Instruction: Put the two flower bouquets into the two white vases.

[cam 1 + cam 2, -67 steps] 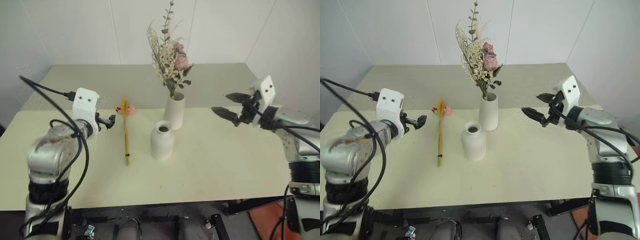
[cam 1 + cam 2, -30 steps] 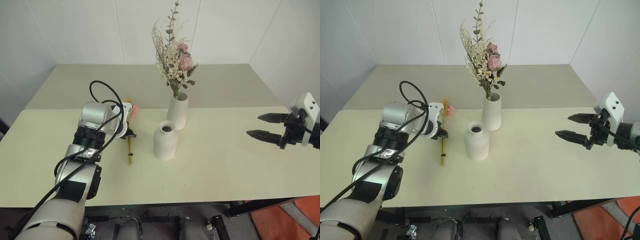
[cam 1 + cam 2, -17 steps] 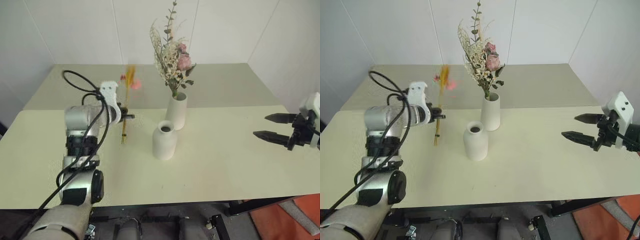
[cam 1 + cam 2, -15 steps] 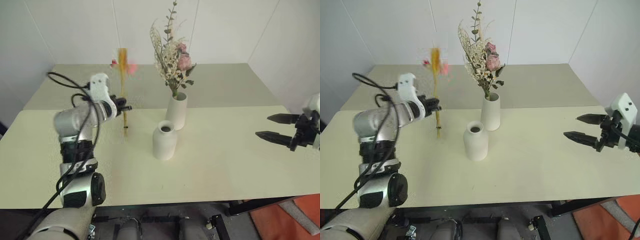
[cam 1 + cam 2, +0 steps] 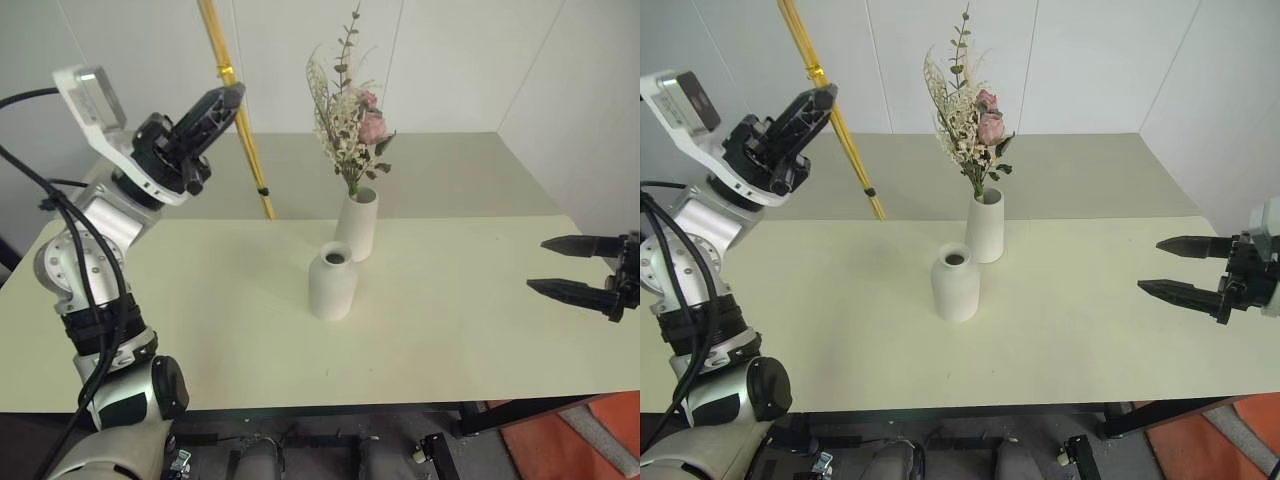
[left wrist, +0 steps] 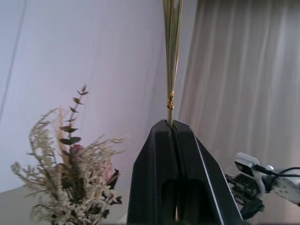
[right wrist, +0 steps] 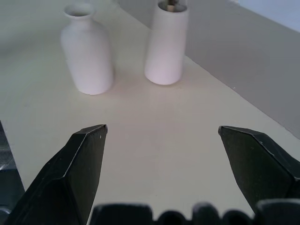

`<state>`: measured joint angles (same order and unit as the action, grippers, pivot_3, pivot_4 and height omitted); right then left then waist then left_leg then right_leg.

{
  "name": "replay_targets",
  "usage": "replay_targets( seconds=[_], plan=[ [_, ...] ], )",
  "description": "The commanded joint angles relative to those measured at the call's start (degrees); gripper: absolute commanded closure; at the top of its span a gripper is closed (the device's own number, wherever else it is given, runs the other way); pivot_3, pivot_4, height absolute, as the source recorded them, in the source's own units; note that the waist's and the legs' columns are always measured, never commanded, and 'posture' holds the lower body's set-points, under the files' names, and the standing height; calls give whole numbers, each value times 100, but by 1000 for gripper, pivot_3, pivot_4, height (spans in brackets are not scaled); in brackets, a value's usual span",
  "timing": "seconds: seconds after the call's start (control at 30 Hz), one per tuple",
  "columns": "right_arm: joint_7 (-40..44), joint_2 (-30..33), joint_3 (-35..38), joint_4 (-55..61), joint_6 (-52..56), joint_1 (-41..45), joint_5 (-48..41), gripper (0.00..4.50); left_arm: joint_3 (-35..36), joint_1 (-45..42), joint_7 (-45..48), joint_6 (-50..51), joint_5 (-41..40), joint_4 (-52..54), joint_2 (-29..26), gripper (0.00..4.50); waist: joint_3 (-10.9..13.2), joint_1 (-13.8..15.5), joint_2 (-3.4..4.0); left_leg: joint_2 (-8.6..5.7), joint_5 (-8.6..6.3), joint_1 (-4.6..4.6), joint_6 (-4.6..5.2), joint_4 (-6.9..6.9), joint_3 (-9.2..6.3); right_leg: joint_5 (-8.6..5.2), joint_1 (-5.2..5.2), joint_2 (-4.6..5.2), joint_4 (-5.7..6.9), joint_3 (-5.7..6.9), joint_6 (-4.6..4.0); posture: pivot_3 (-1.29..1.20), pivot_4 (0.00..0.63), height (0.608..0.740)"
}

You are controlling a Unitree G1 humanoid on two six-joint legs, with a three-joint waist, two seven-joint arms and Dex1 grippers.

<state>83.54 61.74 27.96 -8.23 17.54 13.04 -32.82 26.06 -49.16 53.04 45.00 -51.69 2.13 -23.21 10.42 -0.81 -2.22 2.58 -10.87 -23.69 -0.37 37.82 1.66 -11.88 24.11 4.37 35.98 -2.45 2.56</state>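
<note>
Item 1, cut off from sight: the slim bundle of long yellow-orange stems [image 5: 240,120] ran out past the top edge of my head views, so I could not see its flower end. A small gold tie [image 6: 171,100] bound the stems just above the fingertips in the left wrist view.

Item 2, surface and room: a pale cream rectangular table [image 5: 1060,330] with a seam across it, standing in a corner of plain white panelled walls [image 5: 1090,60]. A light curtain [image 6: 253,93] showed in the left wrist view. Orange-red flooring [image 5: 1230,440] showed at 5 o'clock below the table edge.

Item 3, left gripper [image 5: 228,97]: raised at 10 o'clock, its two black fingers pressed fully together on the yellow-orange stems, which slanted down toward the table with their lower end clear of it.

Item 4, right gripper [image 5: 1175,267]: at 3 o'clock over the table edge, fingers spread wide, holding nothing.

Item 5, taller matte white cylinder vase [image 5: 984,226]: table centre, upright, holding the bushy bunch of cream dried flowers, pink blooms and green sprigs [image 5: 968,120].

Item 6, shorter rounded white bottle vase with narrow neck [image 5: 956,283]: just beside the cylinder at its 7 o'clock, upright, dark mouth unfilled.
</note>
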Motion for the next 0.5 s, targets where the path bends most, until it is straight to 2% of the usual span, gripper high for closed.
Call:
replay_targets(
  seconds=[0.03, 0.3, 0.5],
  plan=[
    [210, -21, 344, 176, -368, -47, -194, 0, -428, -77, 348, -387, 43, -246, 101, 4471, 0, -1, 0, 0, 0, 0, 0, 1, 0, 0, -1, 0, 0, 0, 0, 0, 150, 740],
    [174, -32, 364, 228, -579, -124, -191, 0, -1095, -262, 1110, -1191, 361, -1134, 324, 4471, 0, -26, 0, 0, 0, -1, 1, 1, 0, 1, 2, -2, 1, -3, -1, 0, 150, 740],
    [69, -45, 404, 318, -644, -203, -184, 0, -1314, -413, 1402, -1691, 571, -1760, 604, 4471, 0, -2, 0, 0, 0, -4, 1, 1, 0, 0, 3, -1, -1, -3, -1, 0, 150, 740]
  ],
)
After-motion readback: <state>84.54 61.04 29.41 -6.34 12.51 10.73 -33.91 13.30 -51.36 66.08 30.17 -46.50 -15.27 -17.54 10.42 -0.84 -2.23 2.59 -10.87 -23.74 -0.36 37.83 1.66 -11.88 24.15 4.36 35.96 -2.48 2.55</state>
